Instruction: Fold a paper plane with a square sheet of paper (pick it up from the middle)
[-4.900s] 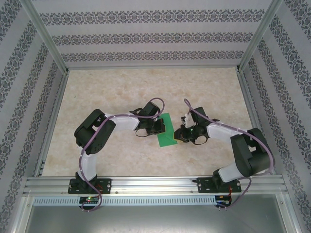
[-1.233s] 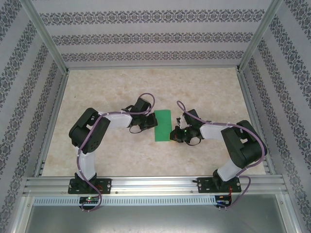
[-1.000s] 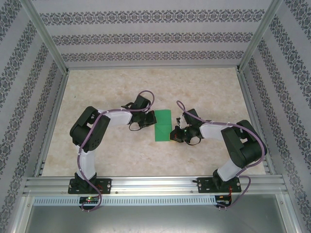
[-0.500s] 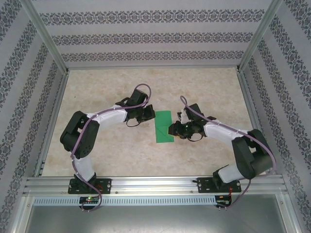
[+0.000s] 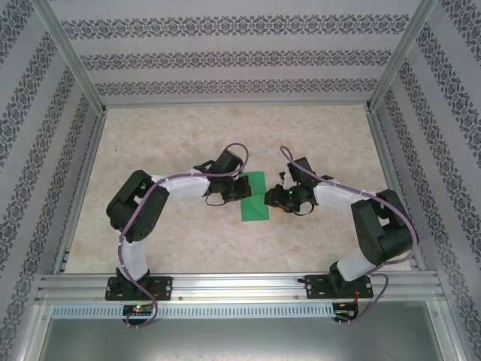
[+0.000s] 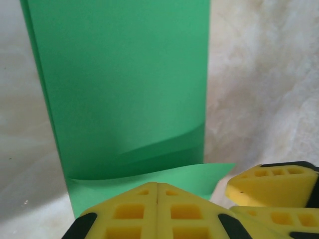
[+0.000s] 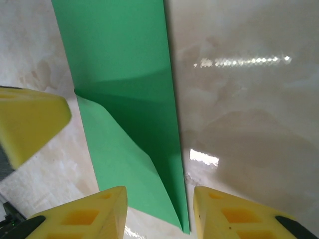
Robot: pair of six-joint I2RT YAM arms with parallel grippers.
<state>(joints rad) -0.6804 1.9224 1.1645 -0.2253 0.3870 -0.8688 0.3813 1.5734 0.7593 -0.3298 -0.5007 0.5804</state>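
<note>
The square sheet of paper (image 5: 254, 197) lies on the table as a bright green, narrow folded rectangle between the two arms. In the left wrist view the paper (image 6: 124, 84) has one corner flap turned over near my left gripper (image 6: 157, 185). That gripper is shut, its yellow tips together over the flap's edge. In the top view the left gripper (image 5: 239, 188) sits at the paper's left edge and the right gripper (image 5: 272, 198) at its right edge. My right gripper (image 7: 159, 206) is open and straddles the paper's (image 7: 119, 59) near corner, with the flap (image 7: 119, 159) lying between its fingers.
The marble-patterned table (image 5: 188, 135) is boxed in by patterned walls and aluminium posts (image 5: 71, 56). An aluminium rail (image 5: 240, 284) carries both arm bases at the near edge. The other arm's yellow fingertip (image 7: 27, 119) shows at the left of the right wrist view.
The right gripper has opened and shifted up along the paper's right edge. The left arm swung out and came back to the paper's left edge, still shut.
</note>
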